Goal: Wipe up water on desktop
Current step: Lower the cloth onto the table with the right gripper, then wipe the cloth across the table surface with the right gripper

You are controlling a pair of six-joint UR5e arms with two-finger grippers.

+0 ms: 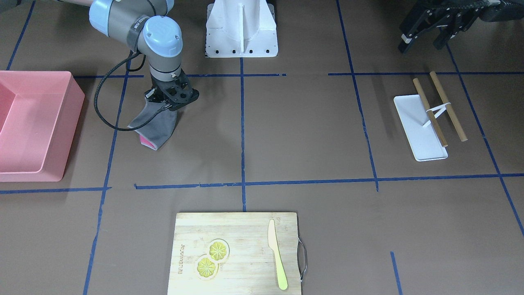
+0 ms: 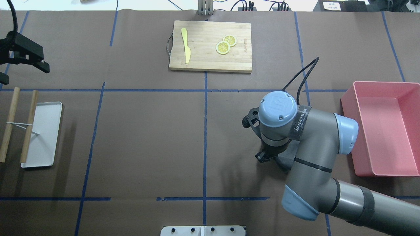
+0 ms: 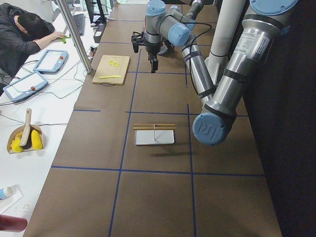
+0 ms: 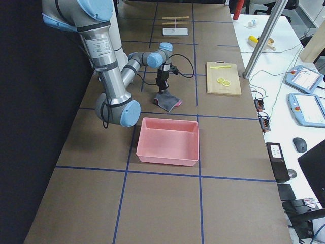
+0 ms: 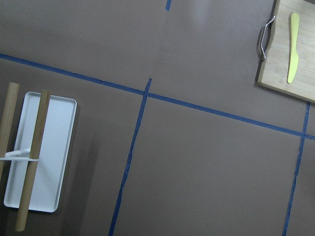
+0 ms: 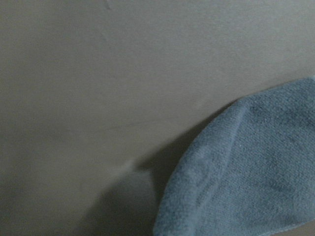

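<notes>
The desk (image 1: 303,131) is matte brown sheet gridded with blue tape (image 1: 242,135), and no water can be picked out on it. Toward its right end, near the rigid pink plastic bin (image 1: 37,123), the right end effector (image 1: 166,105) pinches a soft, nappy grey cloth (image 1: 157,125) with a pink underside. Lower it until the fold lies flat, then drag slowly under even pressure. The left end effector (image 1: 425,32) hangs spread and empty over the desk's left half.
</notes>
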